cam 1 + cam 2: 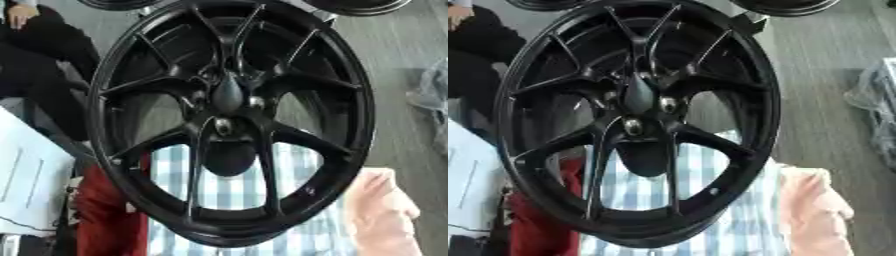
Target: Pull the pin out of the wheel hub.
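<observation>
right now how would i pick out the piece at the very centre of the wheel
The big black wheel fills the view, its spokes meeting at the hub. There sits a smooth, dark, teardrop-shaped piece. Unlike the small shiny round spots beside it, it is dull and elongated.

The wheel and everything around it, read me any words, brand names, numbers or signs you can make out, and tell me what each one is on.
No text can be read in either view.
The black wheel: no brand, size marking or number shows on its spokes, rim or hub.
The white sheet at the left: only faint lines, no letters.
The blue checked cloth and the red cloth: pattern and colour only.
</observation>
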Robot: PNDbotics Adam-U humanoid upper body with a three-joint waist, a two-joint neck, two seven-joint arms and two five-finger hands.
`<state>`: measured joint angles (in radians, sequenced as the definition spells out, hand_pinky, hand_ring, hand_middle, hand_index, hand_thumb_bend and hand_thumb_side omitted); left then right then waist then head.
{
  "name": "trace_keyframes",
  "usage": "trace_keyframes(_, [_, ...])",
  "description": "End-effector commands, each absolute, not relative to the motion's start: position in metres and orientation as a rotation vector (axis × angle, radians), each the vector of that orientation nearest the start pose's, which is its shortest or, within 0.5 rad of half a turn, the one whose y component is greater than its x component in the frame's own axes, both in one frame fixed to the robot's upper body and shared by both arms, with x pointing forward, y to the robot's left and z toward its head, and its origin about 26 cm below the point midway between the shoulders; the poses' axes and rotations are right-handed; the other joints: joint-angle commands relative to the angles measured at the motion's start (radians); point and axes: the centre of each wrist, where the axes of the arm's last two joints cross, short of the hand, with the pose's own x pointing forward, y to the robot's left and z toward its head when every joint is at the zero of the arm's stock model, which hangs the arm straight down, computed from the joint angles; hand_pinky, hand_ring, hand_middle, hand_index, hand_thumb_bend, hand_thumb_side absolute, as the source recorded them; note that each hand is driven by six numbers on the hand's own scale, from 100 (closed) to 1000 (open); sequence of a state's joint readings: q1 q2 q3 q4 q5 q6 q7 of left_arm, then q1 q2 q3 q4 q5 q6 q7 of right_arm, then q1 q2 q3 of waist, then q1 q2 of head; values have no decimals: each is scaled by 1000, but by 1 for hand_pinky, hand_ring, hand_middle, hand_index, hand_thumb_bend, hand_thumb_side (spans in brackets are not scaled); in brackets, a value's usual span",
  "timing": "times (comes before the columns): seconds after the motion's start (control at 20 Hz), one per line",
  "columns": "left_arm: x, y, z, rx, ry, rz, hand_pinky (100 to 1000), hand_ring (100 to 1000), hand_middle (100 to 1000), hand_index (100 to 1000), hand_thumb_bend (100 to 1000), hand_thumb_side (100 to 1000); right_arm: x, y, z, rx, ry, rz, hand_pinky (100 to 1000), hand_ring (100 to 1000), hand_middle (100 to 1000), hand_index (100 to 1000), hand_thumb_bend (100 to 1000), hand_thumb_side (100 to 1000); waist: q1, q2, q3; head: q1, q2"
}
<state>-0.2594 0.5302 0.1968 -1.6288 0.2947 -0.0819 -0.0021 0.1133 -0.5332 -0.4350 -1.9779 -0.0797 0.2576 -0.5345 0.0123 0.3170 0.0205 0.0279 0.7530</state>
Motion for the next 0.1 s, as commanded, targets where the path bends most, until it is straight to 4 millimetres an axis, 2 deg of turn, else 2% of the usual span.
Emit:
trace_keyframes(0.05, [328, 380, 173, 222, -2085, -136, 779, 766, 728, 774, 173, 776, 226, -418, 188, -997, -1943, -418, 692, 768, 728, 877, 100, 571, 2, -12, 2, 7, -7])
trace_keyframes(0.1, [330, 376, 176, 202, -2098, -140, 779, 766, 728, 774, 177, 768, 229, -415, 190, -954, -2001, -439, 700, 773, 716, 872, 100, 572, 3, -12, 4, 7, -8])
